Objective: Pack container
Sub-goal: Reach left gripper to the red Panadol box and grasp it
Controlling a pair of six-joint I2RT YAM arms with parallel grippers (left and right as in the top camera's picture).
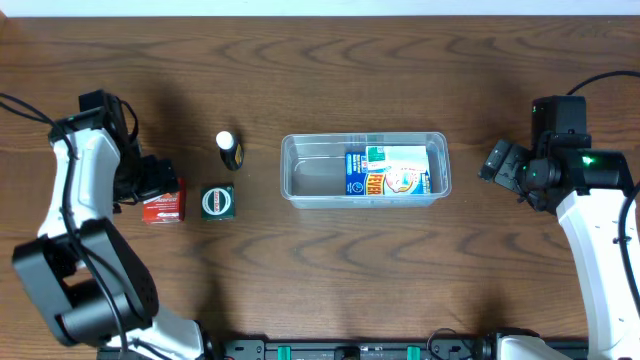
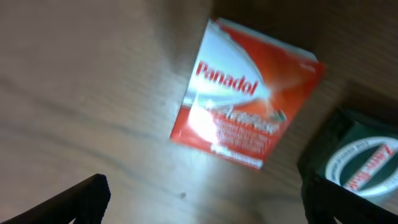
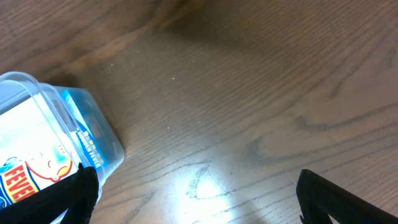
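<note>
The container point(image 1: 298, 180) is a clear shallow tub at the table's middle. A blue and white box point(image 1: 386, 171) lies inside it. Its corner shows in the right wrist view point(image 3: 37, 106). A red Panadol box point(image 1: 161, 206) lies at the left, also in the left wrist view point(image 2: 245, 93). A dark green box with a white ring point(image 1: 218, 201) sits next to it, also in the left wrist view point(image 2: 360, 162). A small dark bottle with a white cap point(image 1: 229, 149) stands behind. My left gripper point(image 1: 150, 180) is open just above the red box. My right gripper point(image 1: 498, 162) is open, right of the container.
The wooden table point(image 1: 330, 80) is bare along the back and front. A black rail point(image 1: 360, 350) runs along the front edge. The arm bases sit at the front left and right.
</note>
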